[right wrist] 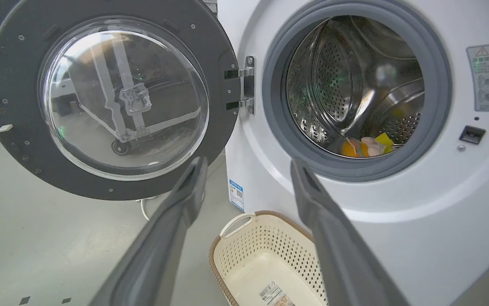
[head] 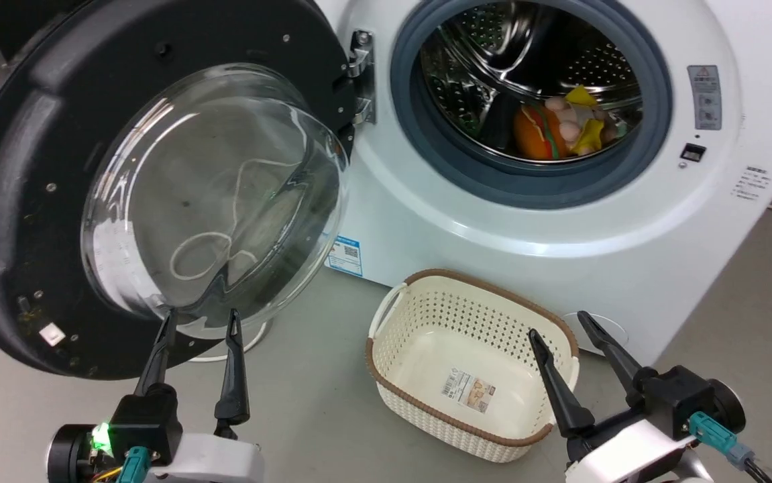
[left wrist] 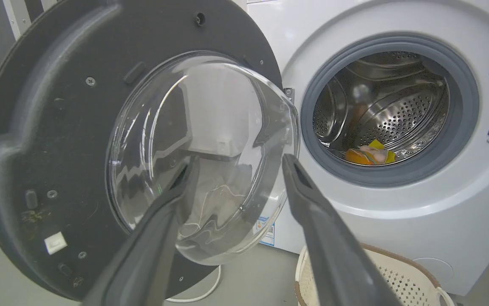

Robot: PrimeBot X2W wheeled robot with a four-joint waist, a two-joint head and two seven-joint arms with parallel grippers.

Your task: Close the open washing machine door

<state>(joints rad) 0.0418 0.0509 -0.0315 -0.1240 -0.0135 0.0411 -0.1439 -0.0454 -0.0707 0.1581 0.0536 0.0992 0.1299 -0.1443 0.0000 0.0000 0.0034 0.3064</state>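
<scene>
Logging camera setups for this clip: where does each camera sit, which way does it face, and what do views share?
Head view: on the head, looking forward and down at the open washing machine door, drum and basket; left tool and right tool at bottom.
Left wrist view: on the left wrist, facing the door's glass closely; its two fingers rise.
Right wrist view: on the right wrist, facing the hinge and drum; its two fingers rise.
Shared: all three show door, drum, basket.

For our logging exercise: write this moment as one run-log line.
washing machine door: wide open | left gripper: open, near door | right gripper: open, by basket | step: door not yet closed
</scene>
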